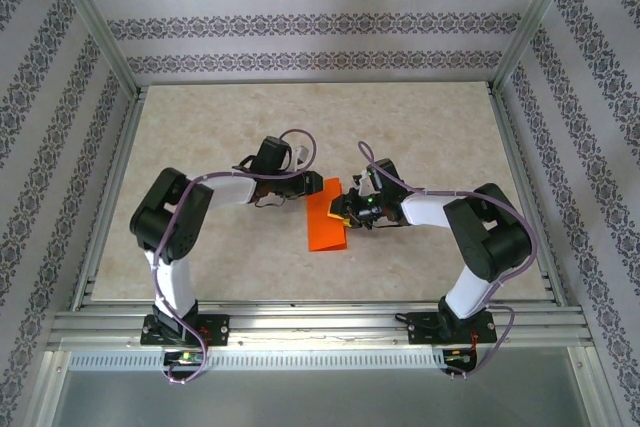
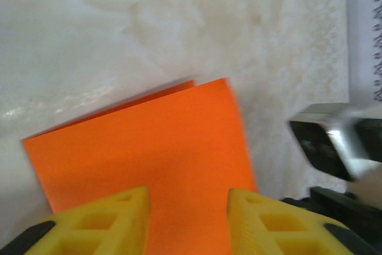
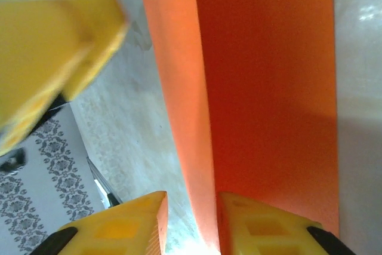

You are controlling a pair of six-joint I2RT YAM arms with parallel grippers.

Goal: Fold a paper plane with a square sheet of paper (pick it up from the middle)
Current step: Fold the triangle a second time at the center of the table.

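Observation:
The square sheet of paper (image 1: 326, 225) is bright orange and folded in half into a narrow strip, lying on the table between the two arms. My left gripper (image 1: 305, 191) is at its far left corner. In the left wrist view its yellow fingers (image 2: 119, 216) stand apart over the flat sheet (image 2: 149, 141), so the left gripper (image 2: 188, 200) is open and holds nothing. My right gripper (image 1: 350, 209) is at the sheet's right edge. In the right wrist view, the sheet's raised flap (image 3: 179, 88) runs between the parted fingers of the right gripper (image 3: 191, 204) and rests against the right one.
The beige marble-patterned table (image 1: 220, 127) is bare around the sheet. Patterned walls and aluminium frame posts (image 1: 95, 37) enclose it. The left gripper's blurred yellow finger (image 3: 54, 46) hangs close by in the right wrist view. The right arm's grey and black wrist (image 2: 337, 147) shows beside the sheet.

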